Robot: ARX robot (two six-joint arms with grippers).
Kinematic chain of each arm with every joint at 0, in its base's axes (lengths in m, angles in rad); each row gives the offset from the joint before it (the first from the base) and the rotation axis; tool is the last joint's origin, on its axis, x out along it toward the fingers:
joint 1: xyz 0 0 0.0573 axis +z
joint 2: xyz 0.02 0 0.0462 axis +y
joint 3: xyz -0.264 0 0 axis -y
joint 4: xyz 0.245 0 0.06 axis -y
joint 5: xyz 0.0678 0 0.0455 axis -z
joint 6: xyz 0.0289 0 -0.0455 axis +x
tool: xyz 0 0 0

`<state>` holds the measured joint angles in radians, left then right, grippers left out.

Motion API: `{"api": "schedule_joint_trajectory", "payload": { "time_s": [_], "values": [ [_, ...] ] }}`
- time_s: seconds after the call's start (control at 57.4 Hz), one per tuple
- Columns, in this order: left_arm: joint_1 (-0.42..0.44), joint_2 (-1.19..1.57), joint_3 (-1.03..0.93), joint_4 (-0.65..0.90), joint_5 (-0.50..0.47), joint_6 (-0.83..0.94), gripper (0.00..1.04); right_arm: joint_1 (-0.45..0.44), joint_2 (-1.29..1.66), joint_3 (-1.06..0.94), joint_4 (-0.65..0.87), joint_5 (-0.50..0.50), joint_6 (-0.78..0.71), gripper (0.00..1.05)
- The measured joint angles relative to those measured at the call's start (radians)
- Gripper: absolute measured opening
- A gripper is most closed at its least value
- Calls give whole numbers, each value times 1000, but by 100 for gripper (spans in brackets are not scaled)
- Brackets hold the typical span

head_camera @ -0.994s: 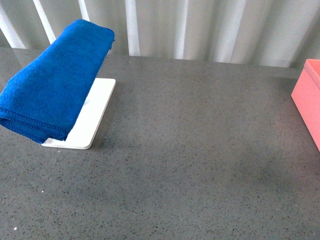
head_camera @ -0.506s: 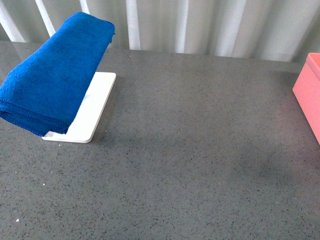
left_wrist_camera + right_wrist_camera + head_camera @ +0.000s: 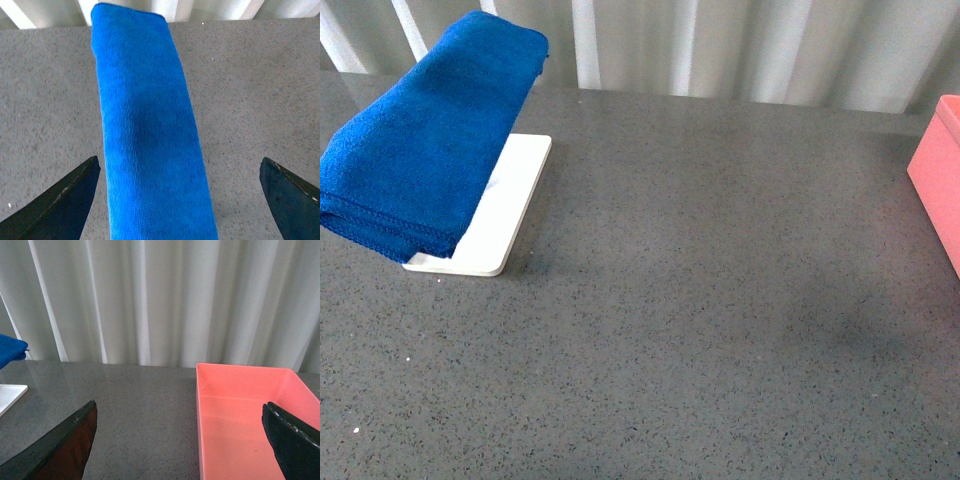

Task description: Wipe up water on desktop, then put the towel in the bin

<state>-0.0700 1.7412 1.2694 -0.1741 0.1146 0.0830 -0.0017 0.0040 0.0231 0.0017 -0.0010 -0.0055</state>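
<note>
Left wrist view shows the left pincer [image 3: 178,167] with its two dark tips wide apart, one near each lower corner of the frame. The blue towel [image 3: 145,125] runs up the middle between them, not yet touched. To grab it well, I think the pincer should go down with the towel kept in the middle and squeeze the whole thick fold, so no layer slips out. The right pincer [image 3: 179,407] is wide apart too and holds nothing. The pink bin [image 3: 245,370] sits at the lower right of its frame. In the front view the towel lies at the upper left on a white tray [image 3: 510,215], and the bin peeks in at the right edge, well apart. Nothing stands on the grey desk [image 3: 700,300] between them. I cannot spot the water for sure.
</note>
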Motion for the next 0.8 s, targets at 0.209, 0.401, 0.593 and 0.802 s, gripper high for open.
{"api": "schedule_joint_trajectory", "payload": {
  "time_s": [0.209,0.401,0.593,0.802],
  "values": [
    [-21,135,163,-74,-41,49,98,0,0,0,0,0,0,98],
    [-30,231,246,-108,-55,50,98,0,0,0,0,0,0,98],
    [-31,304,288,-111,-78,33,98,0,0,0,0,0,0,98],
    [-30,343,286,-62,-106,-5,98,0,0,0,0,0,0,98]
  ]
}}
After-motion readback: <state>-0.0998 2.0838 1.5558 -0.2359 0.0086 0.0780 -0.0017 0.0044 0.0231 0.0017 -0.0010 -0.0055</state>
